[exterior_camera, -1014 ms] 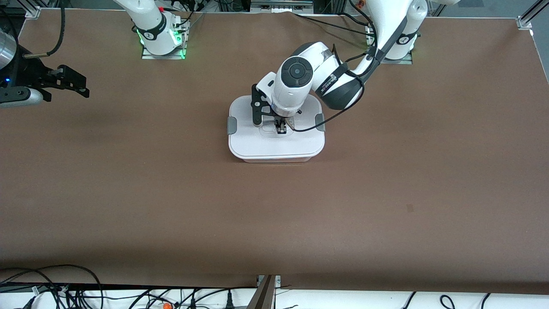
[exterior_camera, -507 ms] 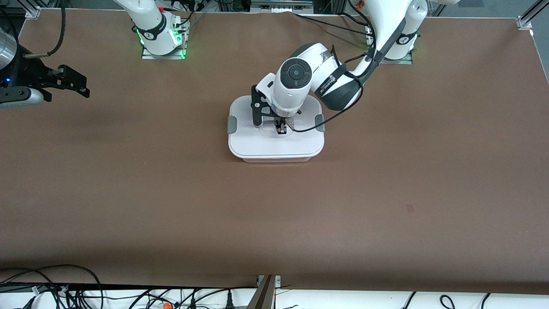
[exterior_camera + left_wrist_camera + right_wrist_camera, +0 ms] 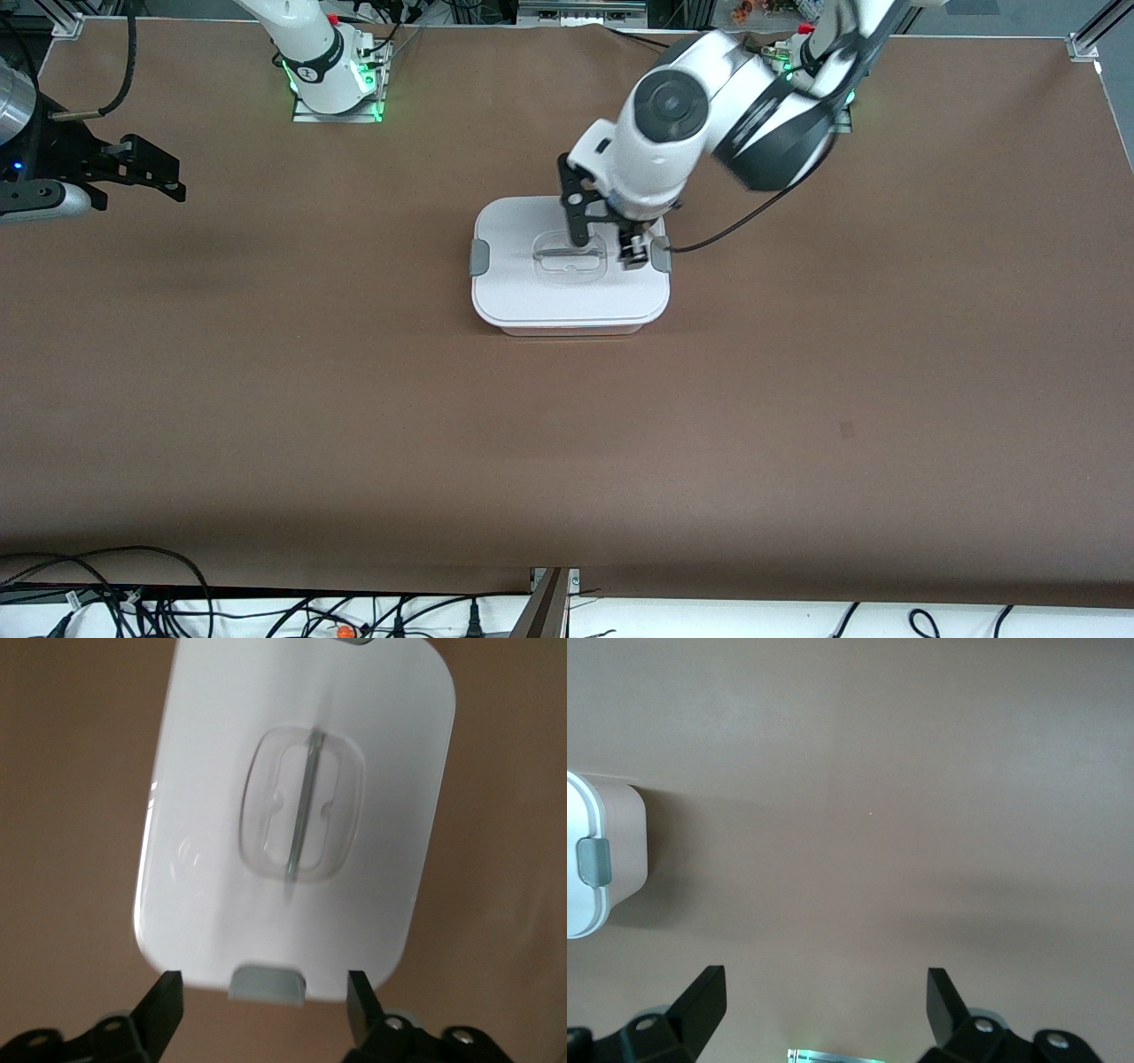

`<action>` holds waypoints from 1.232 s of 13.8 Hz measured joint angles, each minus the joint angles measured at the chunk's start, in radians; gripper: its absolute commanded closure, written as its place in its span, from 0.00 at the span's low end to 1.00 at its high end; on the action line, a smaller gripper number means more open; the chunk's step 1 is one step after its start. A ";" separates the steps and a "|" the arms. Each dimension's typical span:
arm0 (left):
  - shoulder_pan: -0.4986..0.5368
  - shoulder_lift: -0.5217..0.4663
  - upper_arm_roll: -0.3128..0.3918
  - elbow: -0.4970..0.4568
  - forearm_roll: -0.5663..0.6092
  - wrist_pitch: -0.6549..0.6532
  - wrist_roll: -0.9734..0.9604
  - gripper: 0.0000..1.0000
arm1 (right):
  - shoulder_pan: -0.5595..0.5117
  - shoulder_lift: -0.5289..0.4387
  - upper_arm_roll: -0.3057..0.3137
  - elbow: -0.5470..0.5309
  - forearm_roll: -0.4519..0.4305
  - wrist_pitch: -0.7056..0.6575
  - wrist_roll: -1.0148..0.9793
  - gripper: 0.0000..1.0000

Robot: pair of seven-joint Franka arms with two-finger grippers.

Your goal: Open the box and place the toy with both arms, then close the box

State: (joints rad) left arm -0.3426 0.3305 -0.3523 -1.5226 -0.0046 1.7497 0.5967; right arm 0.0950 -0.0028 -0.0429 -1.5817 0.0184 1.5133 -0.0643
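On the desk (image 3: 266, 399), box (image 3: 570, 266) lidded, toy unseen; task looks nearly done. Left gripper (image 3: 631, 252) over its clip (image 3: 659, 255), jaws released; right gripper (image 3: 142, 173) waits, jaws released.

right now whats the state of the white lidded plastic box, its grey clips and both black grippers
white-lidded translucent plastic box: shut, lid seated flat, upright on the brown table
grey end clips: both down against the lid's ends
clear recessed centre handle: lying flat, nothing gripping it
left gripper: open, above the box's clip at the left arm's end
right gripper: open, waiting over bare table at the right arm's end
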 measured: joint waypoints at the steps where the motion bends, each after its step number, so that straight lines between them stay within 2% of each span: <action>1: 0.043 -0.041 0.001 0.002 -0.001 -0.062 -0.032 0.00 | 0.000 0.000 0.000 0.000 0.000 0.000 0.000 0.00; 4: 0.209 -0.101 0.019 0.041 -0.001 -0.283 -0.104 0.00 | 0.001 0.001 0.000 0.000 0.000 0.000 0.000 0.00; 5: 0.270 -0.102 0.031 0.056 0.000 -0.315 -0.117 0.00 | 0.001 0.001 0.000 0.000 0.000 -0.001 0.000 0.00; 7: 0.390 -0.101 0.061 0.069 0.001 -0.310 -0.119 0.00 | 0.002 0.001 0.000 0.000 0.000 -0.001 0.000 0.00; 8: 0.415 -0.102 0.103 0.071 0.002 -0.282 -0.123 0.00 | 0.003 0.001 0.001 0.000 0.000 -0.001 0.000 0.00; 10: 0.398 -0.114 0.238 0.048 0.002 -0.193 -0.125 0.00 | 0.013 0.001 0.002 0.000 0.000 -0.002 0.000 0.00; 11: 0.390 -0.131 0.280 0.020 0.002 -0.123 -0.126 0.00 | 0.020 0.001 0.003 0.000 0.000 -0.002 0.000 0.00; 13: 0.380 -0.196 0.302 -0.057 0.002 -0.002 -0.215 0.00 | 0.036 0.001 0.003 0.000 0.000 -0.002 0.000 0.00; 15: 0.364 -0.284 0.301 -0.142 0.002 0.017 -0.442 0.00 | 0.049 0.001 0.003 0.001 0.000 -0.002 0.000 0.00; 17: 0.359 -0.346 0.297 -0.204 0.002 0.011 -0.548 0.00 | 0.052 0.001 0.003 0.001 0.000 -0.002 0.000 0.00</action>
State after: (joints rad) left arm 0.0164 -0.0156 -0.0553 -1.7271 -0.0023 1.7610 0.0491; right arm 0.1465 -0.0020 -0.0397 -1.5808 0.0183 1.5110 -0.0642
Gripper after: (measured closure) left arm 0.000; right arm 0.000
